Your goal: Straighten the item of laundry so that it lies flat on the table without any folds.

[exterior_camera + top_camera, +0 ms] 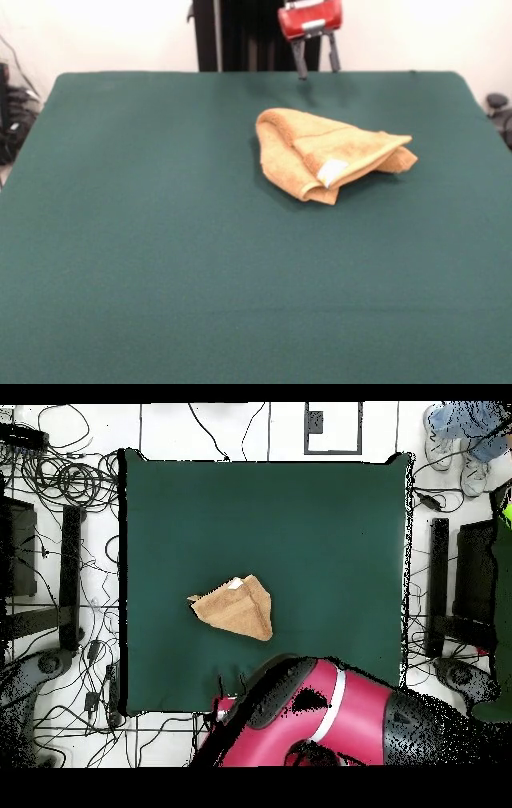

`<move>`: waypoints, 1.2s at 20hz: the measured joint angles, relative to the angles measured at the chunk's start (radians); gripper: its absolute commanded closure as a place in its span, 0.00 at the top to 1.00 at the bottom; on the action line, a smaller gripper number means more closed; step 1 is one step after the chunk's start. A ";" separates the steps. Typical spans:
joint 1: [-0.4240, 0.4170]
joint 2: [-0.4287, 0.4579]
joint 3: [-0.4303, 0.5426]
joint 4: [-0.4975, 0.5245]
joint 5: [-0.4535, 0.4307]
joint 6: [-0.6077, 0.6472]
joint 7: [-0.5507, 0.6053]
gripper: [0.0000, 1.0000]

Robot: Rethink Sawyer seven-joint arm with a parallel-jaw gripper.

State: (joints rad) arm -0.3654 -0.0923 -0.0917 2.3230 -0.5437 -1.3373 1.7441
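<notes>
The small tan-orange terry towel lies crumpled and folded on the dark green felt worktop, at five o'clock from the empty, parted fingers.

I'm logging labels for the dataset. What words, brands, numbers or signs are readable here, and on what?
None can be read.
White tag on the towel: blank or too small to tell.
Red pincer housing: no legible marking.
Framed square on the floor beyond the table: no readable text.

Dark green table – on it one towel, folded, seemingly doubled over
</notes>
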 measured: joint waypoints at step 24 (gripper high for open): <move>-0.082 -0.007 0.043 -0.076 -0.134 0.131 0.000 1.00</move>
State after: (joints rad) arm -0.4472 -0.0989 -0.0490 2.2466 -0.6779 -1.2067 1.7441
